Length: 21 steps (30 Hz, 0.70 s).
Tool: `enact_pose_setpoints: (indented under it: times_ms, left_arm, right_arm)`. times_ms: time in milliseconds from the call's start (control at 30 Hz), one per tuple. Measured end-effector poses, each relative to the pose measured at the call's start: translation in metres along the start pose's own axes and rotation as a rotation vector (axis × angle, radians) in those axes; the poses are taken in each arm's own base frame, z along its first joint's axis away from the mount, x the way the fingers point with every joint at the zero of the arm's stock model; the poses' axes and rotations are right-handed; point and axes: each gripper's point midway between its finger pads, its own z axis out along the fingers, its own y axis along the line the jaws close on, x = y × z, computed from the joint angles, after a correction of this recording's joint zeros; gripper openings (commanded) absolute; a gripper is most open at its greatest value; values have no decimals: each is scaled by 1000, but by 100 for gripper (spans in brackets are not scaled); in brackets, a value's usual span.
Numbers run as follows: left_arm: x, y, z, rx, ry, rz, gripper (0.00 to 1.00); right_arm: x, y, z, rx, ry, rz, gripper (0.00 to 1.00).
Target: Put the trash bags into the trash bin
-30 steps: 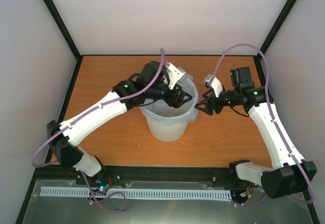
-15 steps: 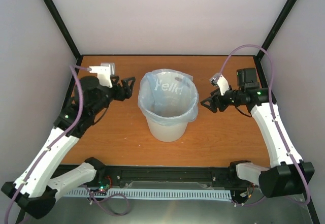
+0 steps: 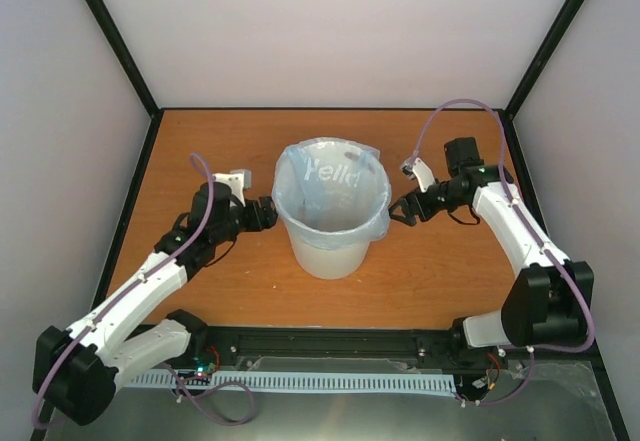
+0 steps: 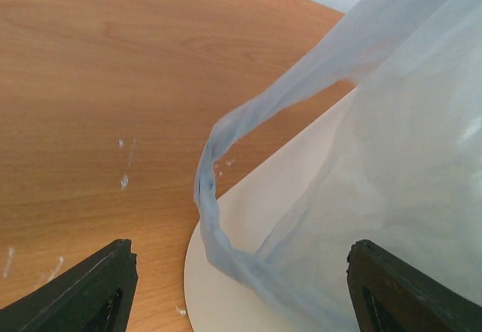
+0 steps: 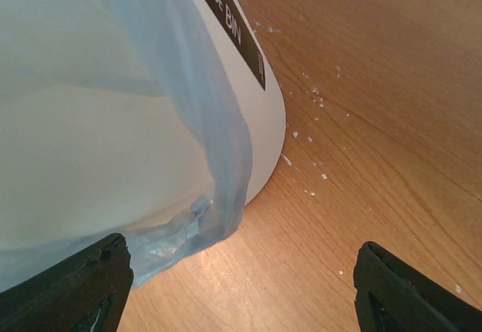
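Left gripper [image 3: 264,213] and right gripper [image 3: 398,211] flank the trash bin [image 3: 328,257] with jaws apart; snagging the draped hem of the trash bag [image 3: 345,196] could drag it off the rim.

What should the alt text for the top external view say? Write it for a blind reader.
An off-white trash bin lined with a pale-blue bag stands on the wooden table. The left gripper and right gripper flank it, both open, holding nothing.

Trash bag [image 3: 335,186]: thin translucent pale-blue plastic film, crinkled, faint sheen.
Trash bin [image 3: 325,256]: off-white plastic, smooth, matt.
Table [image 3: 440,261]: wood-grain orange-brown top, smooth, white flecks.
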Motion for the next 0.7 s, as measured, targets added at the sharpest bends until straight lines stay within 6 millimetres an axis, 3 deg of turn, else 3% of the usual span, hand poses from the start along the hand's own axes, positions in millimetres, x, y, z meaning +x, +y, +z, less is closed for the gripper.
enact_pose_setpoints:
  times_ms: [233,700]
  left_arm:
    - [41,7,23,80,81,-28,76]
    - [73,7,26,170,137,-38,74]
  right_arm:
    - [14,-5,32,-52,69,35,79]
    - [43,-20,56,-21,152,88,79]
